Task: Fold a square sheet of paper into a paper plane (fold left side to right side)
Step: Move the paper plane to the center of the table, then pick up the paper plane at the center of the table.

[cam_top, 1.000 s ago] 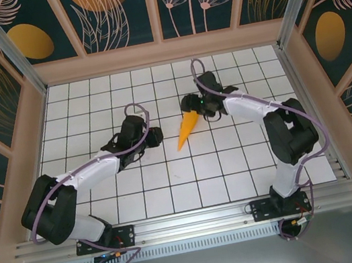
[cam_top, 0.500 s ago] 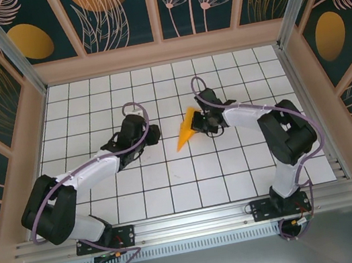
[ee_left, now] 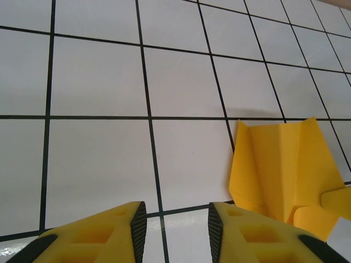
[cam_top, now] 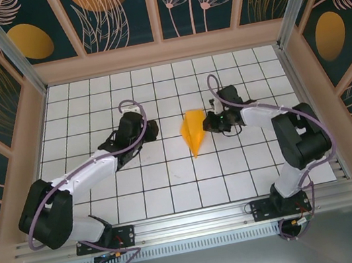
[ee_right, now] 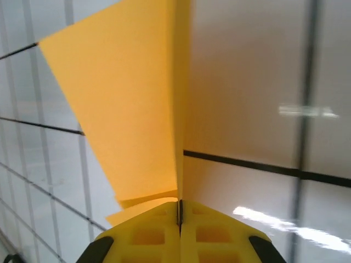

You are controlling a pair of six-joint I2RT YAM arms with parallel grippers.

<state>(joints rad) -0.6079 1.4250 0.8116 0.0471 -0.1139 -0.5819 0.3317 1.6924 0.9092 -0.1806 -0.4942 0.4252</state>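
Observation:
The square sheet of paper stands folded into a narrow orange-yellow paper plane (cam_top: pixel 194 133) near the middle of the white grid table, its tip pointing toward the near edge. My right gripper (cam_top: pixel 208 124) is at the plane's right side. In the right wrist view the right gripper (ee_right: pixel 179 211) is shut on the plane's thin folded edge, and the paper plane (ee_right: pixel 126 104) rises away from the jaws. My left gripper (cam_top: pixel 150 130) hangs about a tile to the left of the plane. In the left wrist view the left gripper (ee_left: pixel 176 230) is open over bare tile, with the plane (ee_left: pixel 285 164) at the right.
The white grid table (cam_top: pixel 173 193) is boxed in by wooden-framed panels painted with leaves and orange ovals (cam_top: pixel 30 40). An aluminium rail (cam_top: pixel 192 222) runs along the near edge by the arm bases.
My right gripper closed on the plane and drew it right, swinging its tip from lower left toward the near edge. The left gripper opened a little and shifted slightly up and left.

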